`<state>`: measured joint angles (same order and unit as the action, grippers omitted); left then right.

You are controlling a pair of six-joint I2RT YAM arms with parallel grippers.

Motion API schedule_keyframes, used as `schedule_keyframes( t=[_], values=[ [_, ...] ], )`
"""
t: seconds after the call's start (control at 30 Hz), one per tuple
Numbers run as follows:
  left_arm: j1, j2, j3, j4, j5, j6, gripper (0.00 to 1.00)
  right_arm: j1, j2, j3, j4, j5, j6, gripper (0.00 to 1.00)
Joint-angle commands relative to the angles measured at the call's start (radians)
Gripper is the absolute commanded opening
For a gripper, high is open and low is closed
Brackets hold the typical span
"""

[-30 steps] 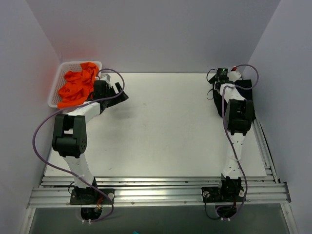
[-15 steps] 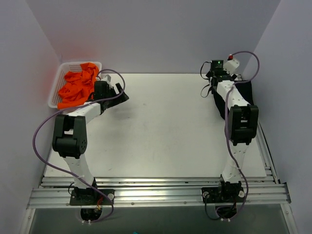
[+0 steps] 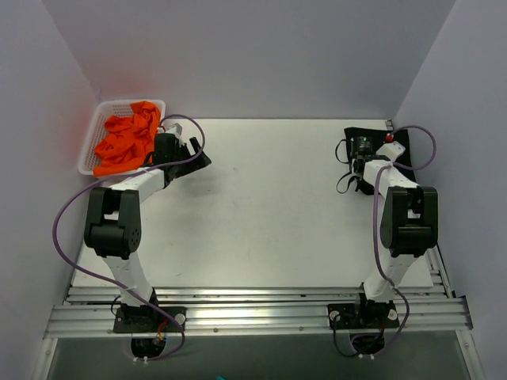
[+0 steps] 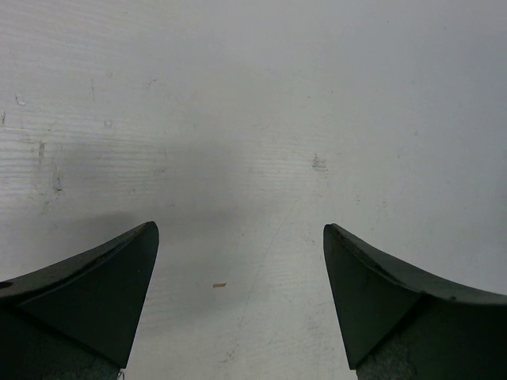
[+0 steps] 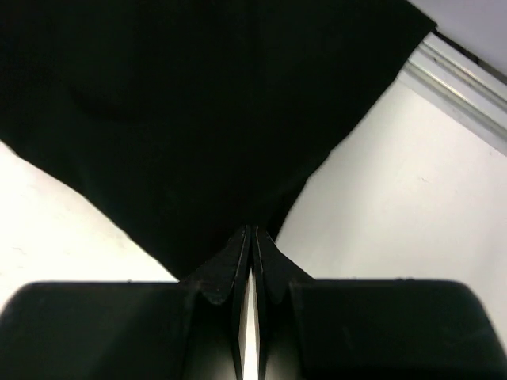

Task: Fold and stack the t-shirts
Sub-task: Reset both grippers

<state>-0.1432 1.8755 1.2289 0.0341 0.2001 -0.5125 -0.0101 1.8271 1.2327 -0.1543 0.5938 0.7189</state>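
Barely begun: orange t-shirts (image 3: 125, 141) lie crumpled in the basket (image 3: 119, 103); the left fingers (image 4: 87, 293) gape over the surface (image 4: 253, 95), while the right fingers (image 5: 226, 273), closed, seemingly pinch the black t-shirt (image 5: 198, 103) by its corner.

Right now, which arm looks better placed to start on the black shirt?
The right. The right gripper is shut at a corner of the black t-shirt, seemingly pinching it. The left gripper hangs open over the table, beside the basket of orange t-shirts, on the opposite side.
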Motion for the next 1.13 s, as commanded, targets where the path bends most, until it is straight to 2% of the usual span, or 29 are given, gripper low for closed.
schedule_keyframes(
  t=[0.0, 0.2, 0.47, 0.67, 0.73, 0.77, 0.83, 0.87, 0.93, 1.0, 1.1],
  values=[
    [-0.007, -0.061, -0.003, 0.044, 0.03, -0.001, 0.94, 0.015, -0.051, -0.028, -0.022, 0.052, 0.033, 0.0],
    [-0.007, -0.053, -0.003, 0.056, 0.041, -0.006, 0.94, 0.024, -0.048, -0.127, 0.022, 0.031, 0.047, 0.0],
    [-0.007, -0.035, 0.0, 0.069, 0.055, -0.014, 0.94, 0.032, 0.04, -0.148, 0.022, -0.02, 0.07, 0.0],
    [-0.01, -0.026, 0.004, 0.073, 0.059, -0.014, 0.94, 0.059, -0.058, -0.154, -0.023, -0.026, 0.06, 0.02],
    [-0.012, -0.024, 0.007, 0.072, 0.061, -0.014, 0.94, 0.09, -0.141, -0.157, -0.048, -0.013, 0.063, 0.16],
    [-0.013, -0.021, 0.009, 0.072, 0.061, -0.014, 0.94, 0.111, -0.175, -0.157, -0.079, 0.006, 0.071, 0.33],
    [-0.016, -0.018, 0.011, 0.072, 0.059, -0.012, 0.94, 0.189, -0.262, -0.162, -0.109, 0.061, 0.091, 0.54],
    [-0.016, -0.016, 0.014, 0.07, 0.058, -0.012, 0.94, 0.218, -0.288, -0.159, -0.146, 0.079, 0.099, 0.89],
    [-0.018, -0.012, 0.018, 0.069, 0.061, -0.012, 0.94, 0.307, -0.353, -0.15, -0.183, 0.118, 0.112, 1.0],
    [-0.021, -0.013, 0.023, 0.066, 0.059, -0.011, 0.94, 0.405, -0.393, -0.144, -0.203, 0.179, 0.097, 1.0],
    [-0.027, -0.027, 0.021, 0.061, 0.048, -0.006, 0.94, 0.461, -0.474, -0.171, -0.148, 0.207, 0.037, 1.0]
  ],
)
